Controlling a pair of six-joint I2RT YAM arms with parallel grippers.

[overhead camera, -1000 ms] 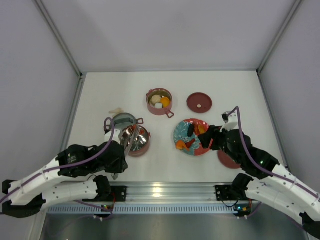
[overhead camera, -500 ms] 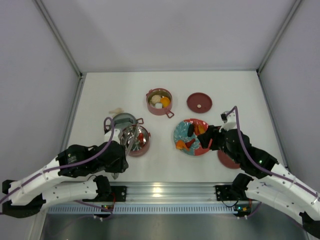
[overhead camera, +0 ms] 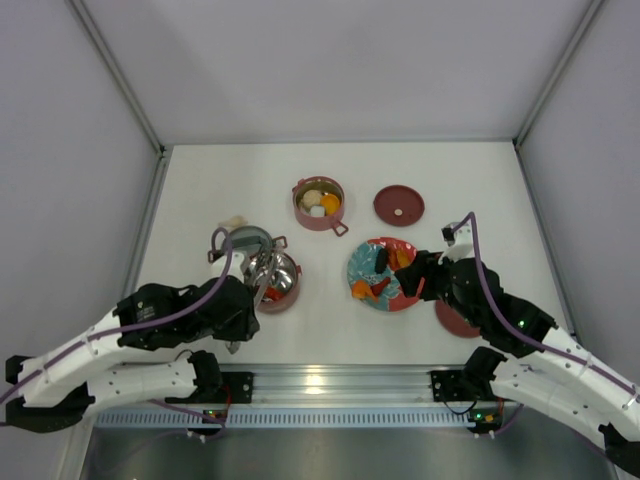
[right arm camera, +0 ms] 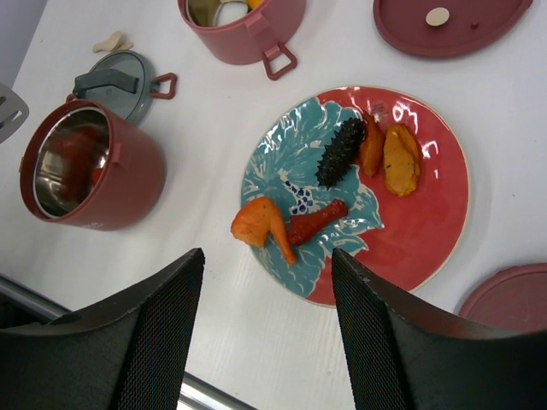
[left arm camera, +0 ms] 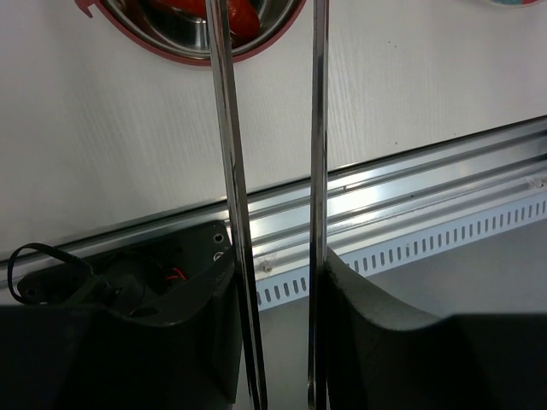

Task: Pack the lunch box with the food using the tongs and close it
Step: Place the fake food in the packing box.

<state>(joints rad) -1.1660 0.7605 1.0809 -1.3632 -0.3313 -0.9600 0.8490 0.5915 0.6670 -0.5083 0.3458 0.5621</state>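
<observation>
My left gripper (left arm camera: pixel 278 265) is shut on the tongs (left arm camera: pixel 231 171), one silvery arm against each finger. The tongs (overhead camera: pixel 262 275) reach over the near lunch box pot (overhead camera: pixel 288 290). Red food (left arm camera: pixel 244 13) lies inside that pot (left arm camera: pixel 171 53). The far pot (overhead camera: pixel 319 203) holds white and orange food. My right gripper (right arm camera: pixel 267 256) hangs open and empty above the red plate (right arm camera: pixel 427 222). On the plate lie a dark piece (right arm camera: pixel 340 152), orange pieces (right arm camera: pixel 400 158), an orange leg-shaped piece (right arm camera: pixel 265 224) and a red sausage (right arm camera: pixel 316 220). One maroon lid (overhead camera: pixel 399 205) lies at the back.
A second maroon lid (right arm camera: pixel 508 295) lies right of the plate (overhead camera: pixel 405 295), partly under my right arm. A small grey round dish (overhead camera: pixel 248 240) with a handle sits behind the near pot (right arm camera: pixel 90 166). A small beige scrap (overhead camera: pixel 233 221) lies beyond it. The metal rail (left arm camera: pixel 410 196) runs along the near edge.
The left arm has shifted slightly forward and the tongs' arms have spread a little over the near pot. The right arm has barely moved.
</observation>
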